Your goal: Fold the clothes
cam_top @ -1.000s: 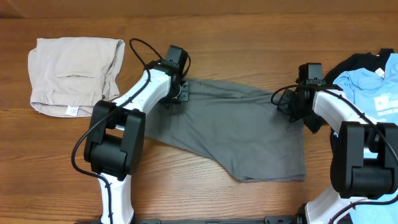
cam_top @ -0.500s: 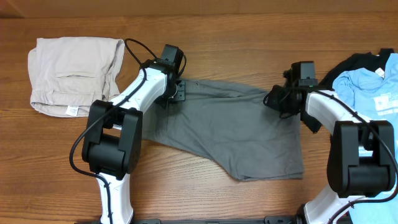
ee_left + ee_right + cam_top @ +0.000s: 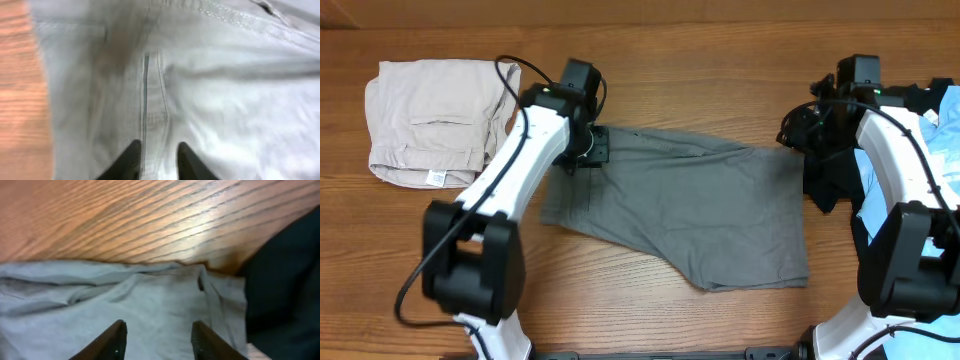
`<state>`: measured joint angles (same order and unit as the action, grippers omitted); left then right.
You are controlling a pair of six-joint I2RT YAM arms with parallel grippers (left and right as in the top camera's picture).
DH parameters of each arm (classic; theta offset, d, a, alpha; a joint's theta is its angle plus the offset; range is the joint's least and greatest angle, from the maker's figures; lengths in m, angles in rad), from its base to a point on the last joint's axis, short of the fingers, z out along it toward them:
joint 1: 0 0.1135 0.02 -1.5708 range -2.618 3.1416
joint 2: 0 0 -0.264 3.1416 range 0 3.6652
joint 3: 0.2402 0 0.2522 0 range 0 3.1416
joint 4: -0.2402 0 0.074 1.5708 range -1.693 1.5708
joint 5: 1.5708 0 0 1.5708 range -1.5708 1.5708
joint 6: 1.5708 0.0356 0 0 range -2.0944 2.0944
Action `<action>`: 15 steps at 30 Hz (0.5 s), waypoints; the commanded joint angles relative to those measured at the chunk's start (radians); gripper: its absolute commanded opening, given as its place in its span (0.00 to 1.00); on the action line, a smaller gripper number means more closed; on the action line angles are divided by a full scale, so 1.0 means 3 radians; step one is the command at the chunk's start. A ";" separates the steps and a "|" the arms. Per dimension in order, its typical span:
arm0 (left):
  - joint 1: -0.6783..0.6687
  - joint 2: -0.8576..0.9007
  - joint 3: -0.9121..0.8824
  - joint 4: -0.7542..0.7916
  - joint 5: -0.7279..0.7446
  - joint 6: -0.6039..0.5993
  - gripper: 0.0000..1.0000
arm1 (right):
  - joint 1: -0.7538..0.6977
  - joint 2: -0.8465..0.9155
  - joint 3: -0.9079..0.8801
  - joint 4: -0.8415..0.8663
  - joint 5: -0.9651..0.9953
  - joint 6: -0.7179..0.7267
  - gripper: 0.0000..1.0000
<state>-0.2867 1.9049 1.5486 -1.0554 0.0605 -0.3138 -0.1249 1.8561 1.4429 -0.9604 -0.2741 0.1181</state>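
Note:
The grey shorts (image 3: 690,210) lie spread flat in the middle of the table. My left gripper (image 3: 592,148) is over their upper left corner. In the left wrist view it (image 3: 159,152) hangs just above the cloth (image 3: 225,100), jaws narrowly apart with a seam running between them. My right gripper (image 3: 798,130) is by the upper right corner. In the right wrist view it (image 3: 159,332) is partly open above the grey cloth (image 3: 150,300), holding nothing. The beige shorts (image 3: 440,120) lie folded at the far left.
A light-blue printed T-shirt (image 3: 942,150) and a black garment (image 3: 825,185) are piled at the right edge, under my right arm. The black garment (image 3: 285,280) touches the grey shorts' right corner. Bare wooden table (image 3: 720,60) runs along the back.
My right gripper has let go of the shorts' upper right corner and moved up and to the right. My left arm has shifted slightly left, and the shorts lie a little flatter.

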 commanded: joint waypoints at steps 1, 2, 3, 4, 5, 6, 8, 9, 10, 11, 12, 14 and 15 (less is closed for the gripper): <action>0.0047 -0.0045 0.0043 -0.0148 0.0056 -0.0024 0.46 | -0.0006 -0.0010 -0.0097 0.0103 -0.0024 -0.0122 0.47; 0.0061 -0.0045 0.0023 -0.0165 0.0047 -0.0023 0.51 | -0.0006 0.0006 -0.0127 0.0163 -0.0027 -0.0090 0.47; 0.0070 -0.0045 -0.0001 -0.0170 0.0034 -0.0024 0.53 | -0.0006 0.0022 -0.0154 0.0237 -0.0027 -0.0041 0.47; 0.0081 -0.0045 -0.0020 -0.0169 0.0033 -0.0024 0.54 | -0.0005 0.0039 -0.0177 0.0319 -0.0028 -0.0017 0.47; 0.0089 -0.0045 -0.0037 -0.0159 0.0032 -0.0024 0.57 | -0.0005 0.0058 -0.0196 0.0415 -0.0025 0.0033 0.47; 0.0098 -0.0045 -0.0051 -0.0146 0.0032 -0.0024 0.60 | -0.0006 0.0072 -0.0212 0.0501 -0.0028 0.0064 0.47; 0.0103 -0.0045 -0.0055 -0.0145 0.0032 -0.0024 0.63 | -0.0006 0.0114 -0.0221 0.0613 -0.0027 0.0079 0.49; 0.0104 -0.0045 -0.0055 -0.0145 0.0032 -0.0024 0.63 | -0.0005 0.0134 -0.0224 0.0660 -0.0024 0.0078 0.50; 0.0106 -0.0045 -0.0055 -0.0145 0.0032 -0.0024 0.64 | -0.0005 0.0168 -0.0225 0.0724 -0.0024 0.0074 0.51; 0.0106 -0.0045 -0.0055 -0.0145 0.0032 -0.0024 0.65 | -0.0005 0.0186 -0.0225 0.0758 -0.0025 0.0056 0.51; 0.0106 -0.0045 -0.0055 -0.0146 0.0032 -0.0024 0.66 | -0.0006 0.0225 -0.0225 0.0810 -0.0017 0.0015 0.52; 0.0106 -0.0045 -0.0056 -0.0155 0.0032 -0.0024 0.68 | -0.0006 0.0289 -0.0225 0.0842 0.0075 0.0014 0.55; 0.0106 -0.0045 -0.0056 -0.0160 0.0032 -0.0023 0.69 | -0.0006 0.0309 -0.0225 0.0833 0.0109 0.0013 0.56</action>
<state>-0.2596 1.8889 1.5444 -1.1004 0.0708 -0.3191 -0.1276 1.9175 1.3849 -0.7147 -0.2687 0.1276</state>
